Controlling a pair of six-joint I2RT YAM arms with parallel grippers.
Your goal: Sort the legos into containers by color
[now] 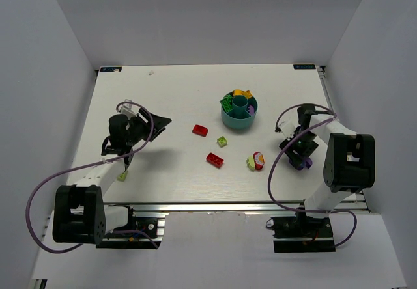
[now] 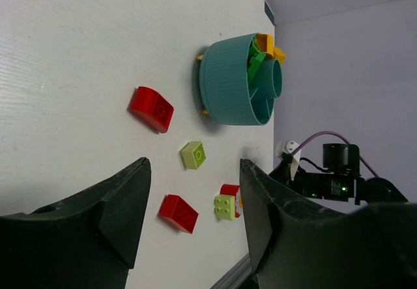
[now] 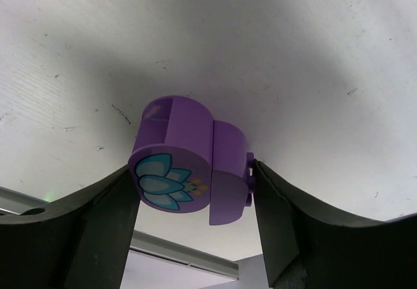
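Note:
The teal bowl (image 1: 229, 120) (image 2: 225, 84) stands right of the table's centre with green, yellow and orange legos in its wedges. Loose on the table lie two red legos (image 1: 200, 130) (image 1: 215, 160), a lime lego (image 1: 223, 141) and a lime-and-red piece (image 1: 256, 162). Another lime lego (image 1: 122, 176) sits beside the left arm. My left gripper (image 1: 159, 123) (image 2: 193, 165) hangs open and empty above the table, facing these pieces. My right gripper (image 1: 300, 160) (image 3: 191, 166) is shut on a purple lego (image 3: 176, 152) with a flower print, which rests on the table.
In the left wrist view the red legos (image 2: 151, 109) (image 2: 178, 213), the lime lego (image 2: 193, 155) and the lime-and-red piece (image 2: 226, 206) lie ahead, with the right arm (image 2: 326, 175) beyond. The table's metal front rail (image 1: 228, 206) runs close behind the right gripper.

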